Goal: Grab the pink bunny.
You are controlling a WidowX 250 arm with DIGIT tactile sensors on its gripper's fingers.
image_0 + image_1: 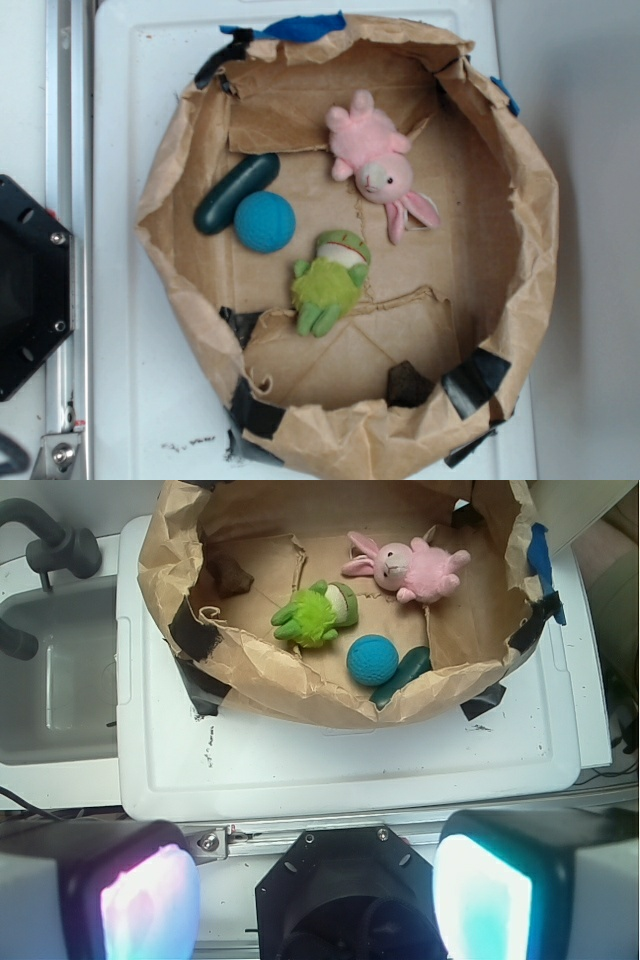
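Note:
The pink bunny (373,160) lies inside a brown paper-lined bin (520,200), toward its upper right, head down and ears splayed. In the wrist view the pink bunny (410,565) rests at the far side of the bin. My gripper (315,895) hangs high above the robot base, well short of the bin. Its two fingers (145,900) stand wide apart with nothing between them. The gripper does not show in the exterior view.
A green plush frog (330,280) lies mid-bin, a blue ball (265,221) and a dark green oblong (236,192) to its left. A small dark block (405,383) sits near the bin's lower wall. The bin stands on a white lid (350,760); a sink (55,680) is left in the wrist view.

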